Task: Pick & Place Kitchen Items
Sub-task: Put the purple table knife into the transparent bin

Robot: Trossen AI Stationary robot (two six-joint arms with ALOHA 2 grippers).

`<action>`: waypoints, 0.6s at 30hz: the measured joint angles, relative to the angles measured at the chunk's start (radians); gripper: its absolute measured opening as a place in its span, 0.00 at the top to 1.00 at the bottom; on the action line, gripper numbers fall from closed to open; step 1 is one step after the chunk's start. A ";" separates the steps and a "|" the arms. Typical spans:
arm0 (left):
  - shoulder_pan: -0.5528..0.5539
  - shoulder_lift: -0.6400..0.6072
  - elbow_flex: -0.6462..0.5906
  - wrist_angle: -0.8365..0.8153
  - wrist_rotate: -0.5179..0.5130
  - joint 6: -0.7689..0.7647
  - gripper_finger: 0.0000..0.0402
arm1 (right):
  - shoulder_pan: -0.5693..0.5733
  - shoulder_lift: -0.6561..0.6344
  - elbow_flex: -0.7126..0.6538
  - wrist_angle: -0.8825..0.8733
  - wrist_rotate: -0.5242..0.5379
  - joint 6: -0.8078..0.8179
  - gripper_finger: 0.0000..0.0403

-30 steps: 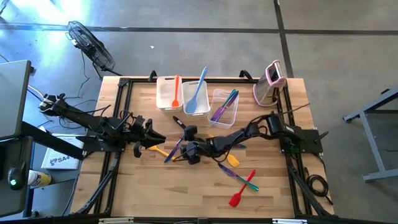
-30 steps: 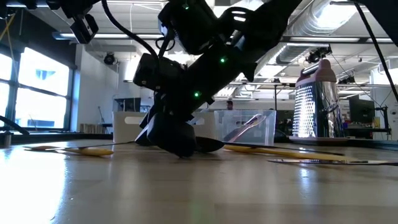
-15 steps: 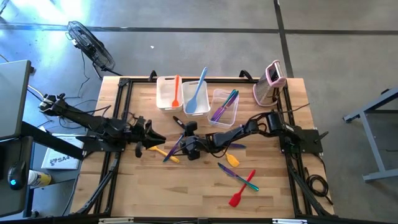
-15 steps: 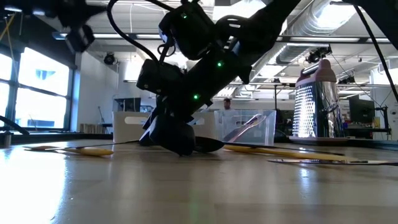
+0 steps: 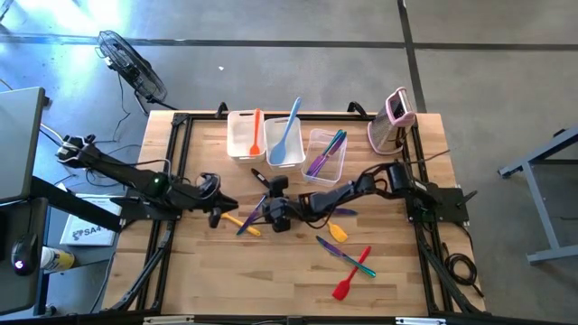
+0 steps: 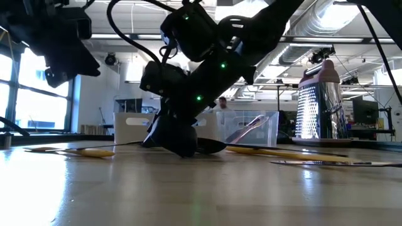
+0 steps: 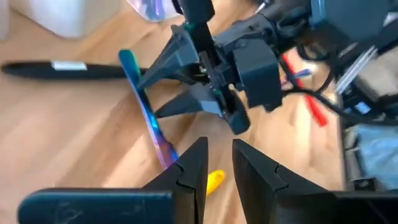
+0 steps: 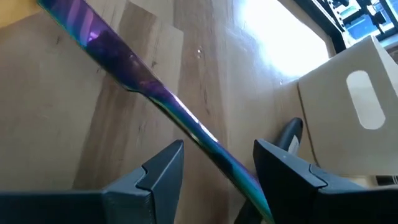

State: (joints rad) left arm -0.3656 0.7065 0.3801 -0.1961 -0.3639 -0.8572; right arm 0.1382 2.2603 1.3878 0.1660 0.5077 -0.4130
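Iridescent purple-blue utensil (image 8: 168, 106): flat on worktop (image 5: 271, 280), mid-table; right tool (image 8: 214, 171) low, fingers spread astride its handle, no contact seen; left tool (image 7: 217, 165) nearly pressed together, just beside, holding nothing.

Wooden table (image 5: 190, 271) with items resting directly on its surface

Three plastic tubs (image 5: 244, 135) and an upright pink-and-white object (image 5: 394, 117) are set along the far edge. Loose utensils are scattered mid-table: an iridescent purple utensil (image 5: 250, 217), a yellow spatula (image 5: 240, 222), a black turner (image 5: 258, 176), a red spatula (image 5: 349, 276).
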 joint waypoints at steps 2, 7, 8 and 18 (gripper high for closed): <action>0.000 0.026 0.001 0.024 0.030 -0.034 0.83 | 0.015 -0.003 0.000 0.000 0.032 0.001 0.53; 0.000 0.055 0.001 0.043 0.096 -0.042 0.83 | 0.066 -0.016 -0.003 -0.006 0.095 -0.007 0.53; 0.000 0.060 0.001 0.053 0.101 -0.040 0.82 | 0.078 -0.019 -0.004 -0.008 0.098 -0.012 0.53; -0.001 0.124 0.001 0.160 0.008 0.014 0.57 | 0.245 -0.133 -0.003 -0.013 0.251 -0.014 0.53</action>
State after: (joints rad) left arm -0.3664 0.8308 0.3809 -0.0357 -0.3562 -0.8429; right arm 0.3830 2.1272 1.3846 0.1531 0.7587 -0.4271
